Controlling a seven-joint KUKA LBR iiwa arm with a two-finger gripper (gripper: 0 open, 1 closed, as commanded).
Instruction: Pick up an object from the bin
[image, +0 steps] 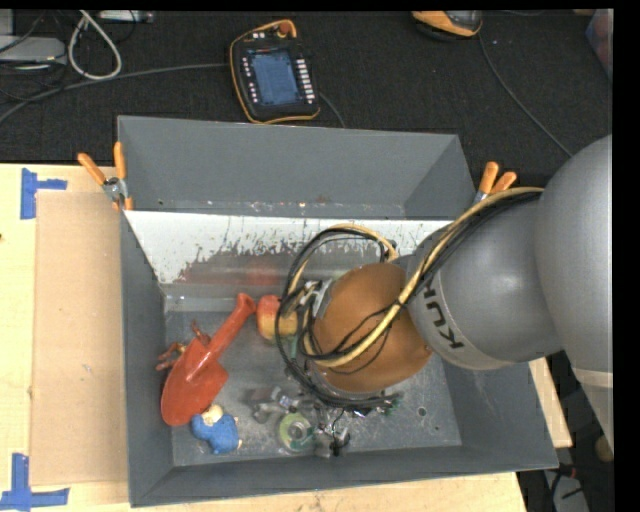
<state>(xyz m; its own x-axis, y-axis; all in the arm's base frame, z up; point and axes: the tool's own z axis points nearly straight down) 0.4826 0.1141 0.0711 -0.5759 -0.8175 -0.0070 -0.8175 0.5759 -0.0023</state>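
In the grey bin (290, 170), a red toy shovel (200, 365) lies at the left, blade toward the front. Just in front of it sits a small blue figure (218, 430). A yellow piece (270, 315) lies by the shovel's handle tip. The gripper (330, 425) is low at the front middle, beside a greenish clear round piece (296, 430) and among dark scraps (265, 400). Whether it is apart or together cannot be told.

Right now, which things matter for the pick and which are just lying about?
For the pick: bin; end effector low at its front, over a green disc and grey bits; red scoop, blue toy, yellow piece further left.
Lying about: pendant and cables outside the bin.
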